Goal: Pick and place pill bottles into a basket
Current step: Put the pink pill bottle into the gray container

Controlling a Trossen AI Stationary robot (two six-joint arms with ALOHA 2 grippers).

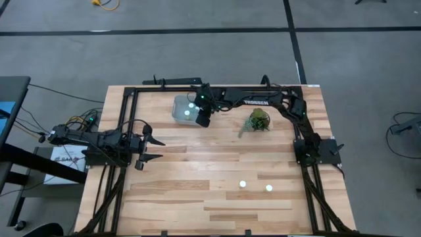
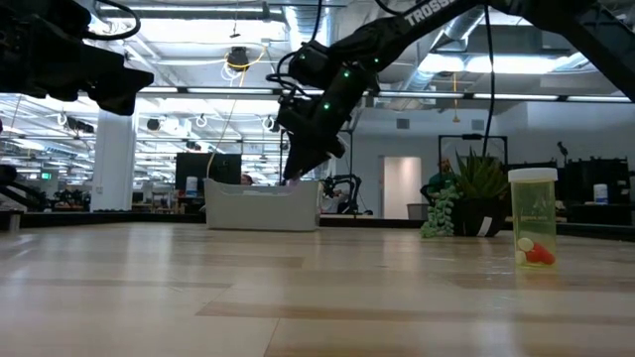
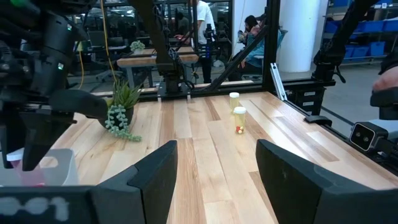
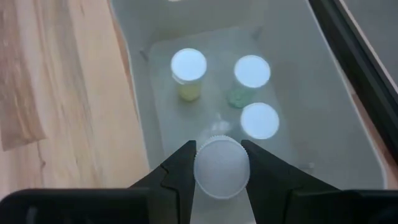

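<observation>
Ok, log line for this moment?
right end effector: holds pill bottle over basket | three bottles inside | two on table | left end effector: open, idle

You see: tabletop (image 1: 197, 197) pale wood planks, smooth satin sheen. Basket (image 4: 348, 118) translucent frosted plastic. Pill bottles (image 4: 188, 64) clear yellowish plastic, matt white caps. Right gripper (image 4: 221, 163) fingers (image 4: 177, 171) matt black.

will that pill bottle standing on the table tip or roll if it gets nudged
The pill bottle looks tall and narrow, so a high push would probably tip it. Its round body would then likely roll on the smooth table. Only a few pills show at its bottom, so it is probably light.
</observation>
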